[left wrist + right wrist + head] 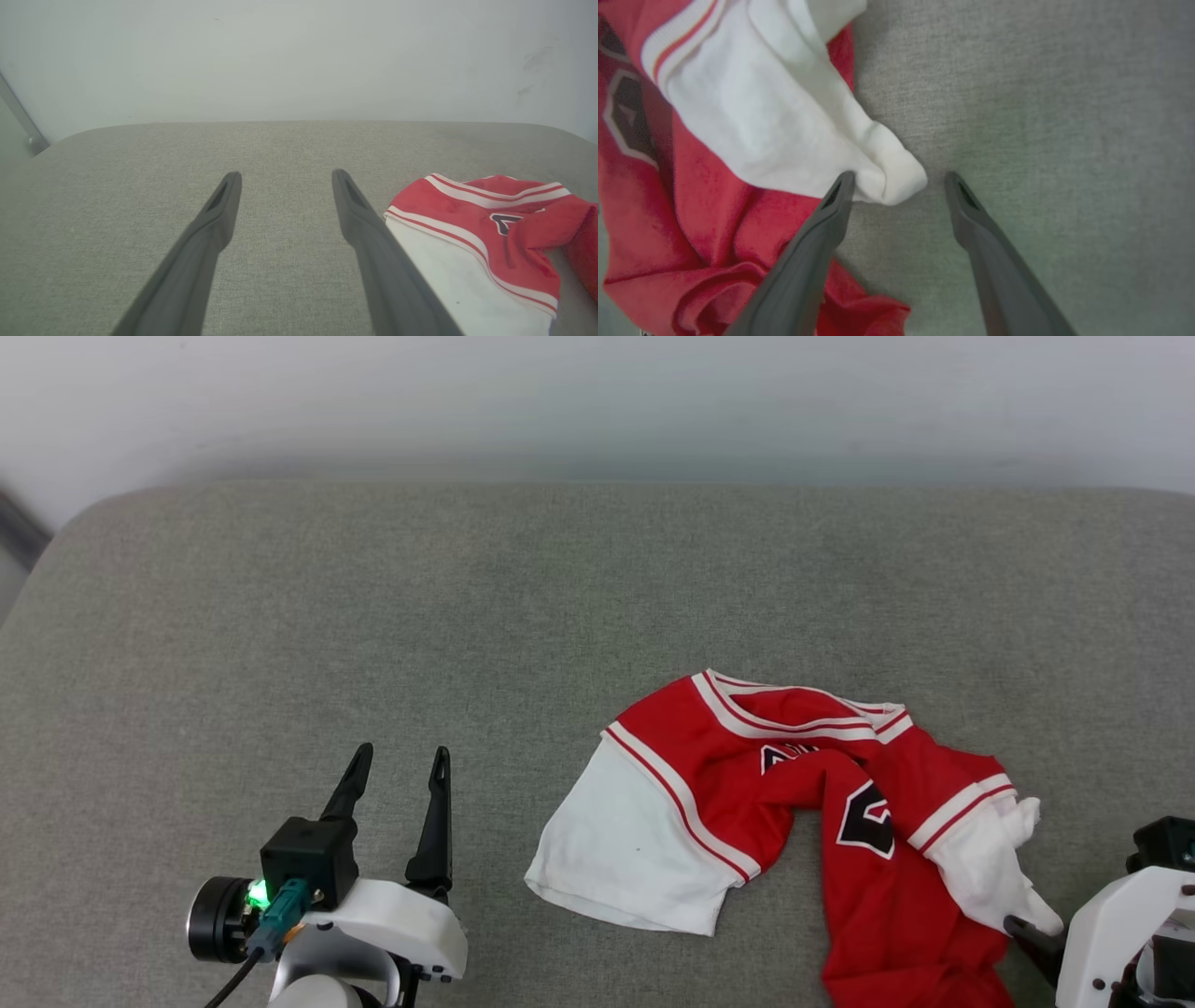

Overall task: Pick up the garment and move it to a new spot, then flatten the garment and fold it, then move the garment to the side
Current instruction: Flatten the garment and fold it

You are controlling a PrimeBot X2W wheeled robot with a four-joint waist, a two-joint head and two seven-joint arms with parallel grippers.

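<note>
The garment [803, 803] lies crumpled on the grey cushion at the right: a red jersey with white sleeves, striped trim and black lettering. Its left sleeve is spread flat and its right sleeve is bunched. My left gripper [401, 756] stands open at the lower left, well clear of the cloth, which shows at the right of the left wrist view as the garment [486, 233]. My right gripper [899, 179] is open just above the tip of the bunched white sleeve [896, 177], its left finger [840, 191] over the sleeve's edge, holding nothing.
The grey fabric cushion [373, 616] spans the whole view, with a pale wall [597, 401] behind its far edge. A dark strip [19, 527] shows past its rounded far left corner.
</note>
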